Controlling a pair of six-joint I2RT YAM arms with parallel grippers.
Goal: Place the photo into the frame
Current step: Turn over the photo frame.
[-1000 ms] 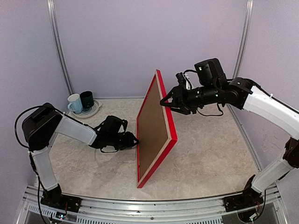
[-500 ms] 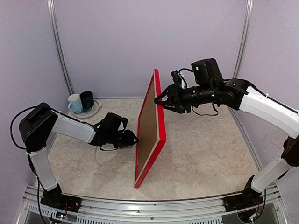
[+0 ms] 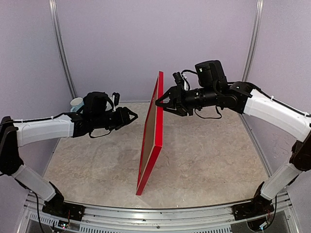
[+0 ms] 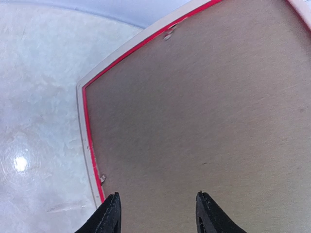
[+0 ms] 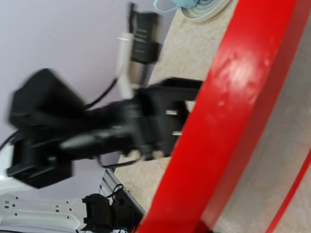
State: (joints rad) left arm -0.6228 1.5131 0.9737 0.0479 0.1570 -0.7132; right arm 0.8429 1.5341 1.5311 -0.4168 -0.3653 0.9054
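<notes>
The frame [image 3: 158,131] is standing nearly upright on its bottom edge on the table [image 3: 209,155], with the right gripper [image 3: 159,103] clamping its top edge. The left gripper [image 3: 132,116] is hovering apart from it, fingers [image 4: 111,208] spread on nothing and facing the brown backing board [image 4: 204,107] that is filling the frame. The photo is not showing, so I cannot tell whether it is lying behind that board. The frame is looking light, thin and stiff, likely tipping if let go, so gripping its wooden rim seems safest. A mug [image 3: 75,103] is sitting by the far wall, contents hidden.
</notes>
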